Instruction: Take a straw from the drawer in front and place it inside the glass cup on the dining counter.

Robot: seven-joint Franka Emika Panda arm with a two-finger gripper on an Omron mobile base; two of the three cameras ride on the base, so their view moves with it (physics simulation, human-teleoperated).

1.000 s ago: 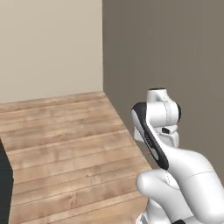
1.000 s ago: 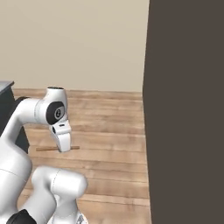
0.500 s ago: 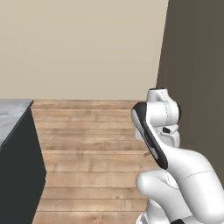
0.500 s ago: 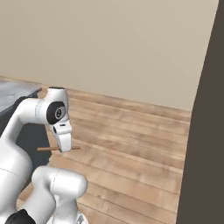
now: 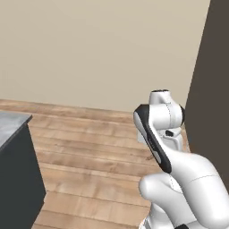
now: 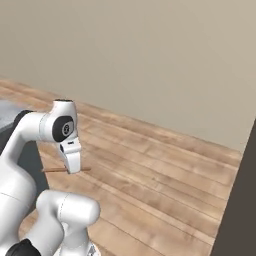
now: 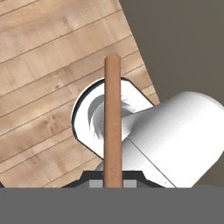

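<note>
The straw [image 6: 56,170], a thin brownish-orange stick, lies level above the floor with my gripper [image 6: 74,169] shut on it near its middle. In the hand view the straw [image 7: 112,118] runs straight up from between the fingertips of the gripper [image 7: 112,178], across the robot's white body. The arm is folded close to the base. The drawer and the glass cup are out of view.
Wooden plank floor [image 5: 89,152] spreads ahead to a beige wall [image 5: 98,49]. A dark-sided counter corner with a grey top [image 5: 13,179] stands at the left; I cannot tell whether it is the dining counter. A tall dark panel [image 5: 214,89] rises on the right.
Both base views have swung with the base: the dark panel has slid to the right edge and the dark counter corner has come in at the left. The straw stays gripped.
</note>
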